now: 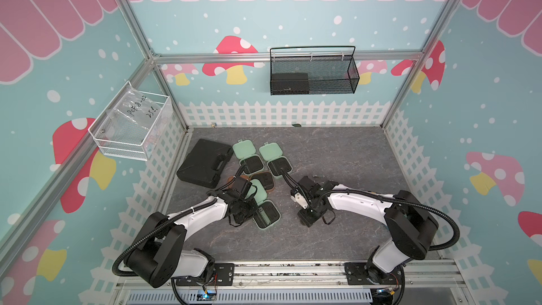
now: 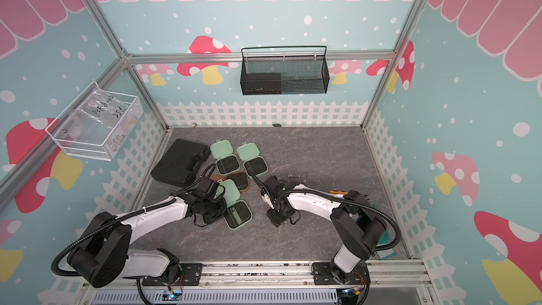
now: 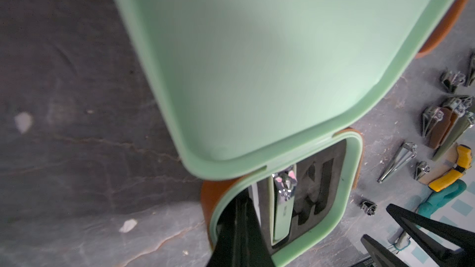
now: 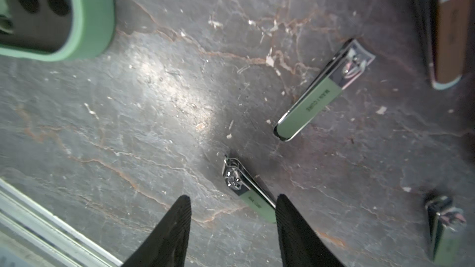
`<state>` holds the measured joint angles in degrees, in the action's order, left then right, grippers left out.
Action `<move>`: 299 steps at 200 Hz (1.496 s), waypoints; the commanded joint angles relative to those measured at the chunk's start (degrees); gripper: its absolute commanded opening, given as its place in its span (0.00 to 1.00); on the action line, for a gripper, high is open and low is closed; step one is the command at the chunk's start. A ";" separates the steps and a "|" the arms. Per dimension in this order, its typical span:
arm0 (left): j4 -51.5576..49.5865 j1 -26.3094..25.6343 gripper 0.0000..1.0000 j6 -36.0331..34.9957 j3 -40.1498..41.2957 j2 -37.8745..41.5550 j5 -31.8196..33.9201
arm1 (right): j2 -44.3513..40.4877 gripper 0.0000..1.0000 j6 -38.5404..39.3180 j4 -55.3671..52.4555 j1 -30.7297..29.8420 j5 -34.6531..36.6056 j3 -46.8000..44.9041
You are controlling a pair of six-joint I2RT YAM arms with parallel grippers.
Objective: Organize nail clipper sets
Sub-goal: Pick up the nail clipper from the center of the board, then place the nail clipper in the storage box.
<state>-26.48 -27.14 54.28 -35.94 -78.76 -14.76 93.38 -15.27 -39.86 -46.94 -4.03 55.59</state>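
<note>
All four clipper cases are lying open in a bunch on the desk [image 1: 352, 148], left of centre in both top views. The back-left mint case [image 1: 242, 148] and back-right mint case [image 1: 269, 151] sit side by side. The brown case [image 1: 264, 181] is just below them in the frame, and the front mint case [image 1: 268, 217] is lowest. A big black case [image 1: 205, 162] sits just beside the bunch, on its left.

The left jaws are closed. In the left wrist view the dark fingers [image 3: 239, 235] poke down into a corner of the front mint case's base, under its raised lid. Can't tell if they're pinching anything. A slotted clipper [image 3: 282, 209] with a green handle sits in the black insert right next to them.

The right jaws are wide open with nothing between them, low over bare desk to the right of the front mint case. A short green clipper [image 4: 246, 188] lies flat with its handle end right by one finger [image 4: 295, 232], though I can't tell if they touch. A long green clipper [image 4: 323, 91] lies a bit further off. A brown-handled clipper [image 4: 449, 34] and one more blurry clipper [image 4: 444, 224] are at the edges of that view.
</note>
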 commanded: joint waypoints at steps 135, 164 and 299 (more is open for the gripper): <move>-0.84 -0.55 0.00 1.09 0.19 -2.63 1.50 | 8.78 0.20 2.13 -0.75 -0.35 2.57 0.93; -0.69 -0.55 0.00 1.16 0.33 -2.71 1.41 | 8.84 0.01 1.83 -0.95 -0.34 2.30 1.02; 0.99 -0.55 0.00 1.41 1.45 -2.71 1.11 | 14.71 0.00 -7.95 8.53 -4.38 -15.22 21.15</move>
<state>-26.61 -27.16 55.16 -36.27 -79.33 -14.85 102.94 -21.26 -33.65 -50.68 -14.48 74.19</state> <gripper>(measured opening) 0.049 0.112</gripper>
